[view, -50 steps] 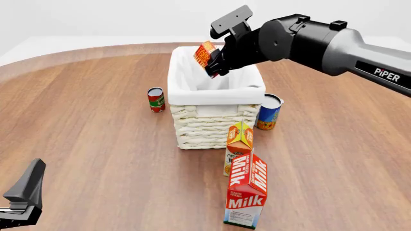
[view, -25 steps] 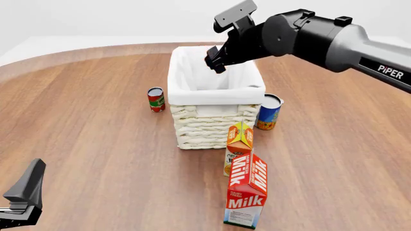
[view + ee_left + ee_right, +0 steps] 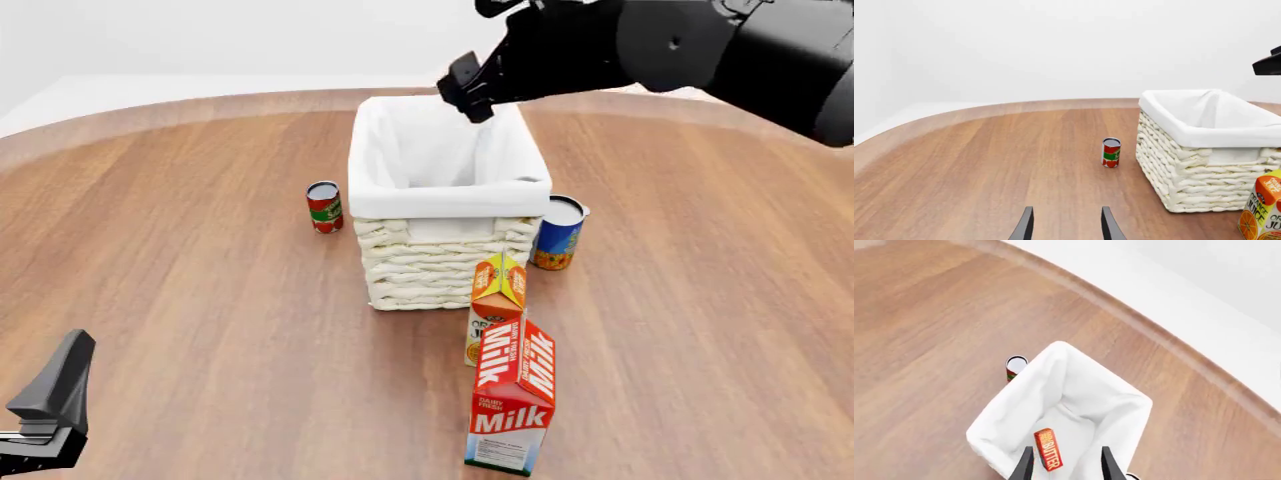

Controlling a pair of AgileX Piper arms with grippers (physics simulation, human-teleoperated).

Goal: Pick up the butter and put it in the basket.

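Observation:
The butter (image 3: pixel 1047 449), a small red-orange box with white lettering, lies inside the basket (image 3: pixel 981 432) on the white lining, seen in the right wrist view. In the front view it is hidden by the walls of the basket (image 3: pixel 447 185). My right gripper (image 3: pixel 470 100) hovers above the basket's far end, open and empty. Its fingers (image 3: pixel 1026 465) are well above the butter and do not touch it. My left gripper (image 3: pixel 47 410) rests low at the near left, open and empty (image 3: pixel 1066 210). The basket (image 3: pixel 1201 135) also shows in the left wrist view.
A red tomato can (image 3: pixel 324 206) stands left of the basket and a blue can (image 3: pixel 558 232) right of it. An orange juice carton (image 3: pixel 497 300) stands close in front of the basket, and a tall milk carton (image 3: pixel 513 400) nearer still.
One second ago my right gripper held the butter over the basket. It has let go, the butter has dropped into the basket, and the gripper has risen up and back.

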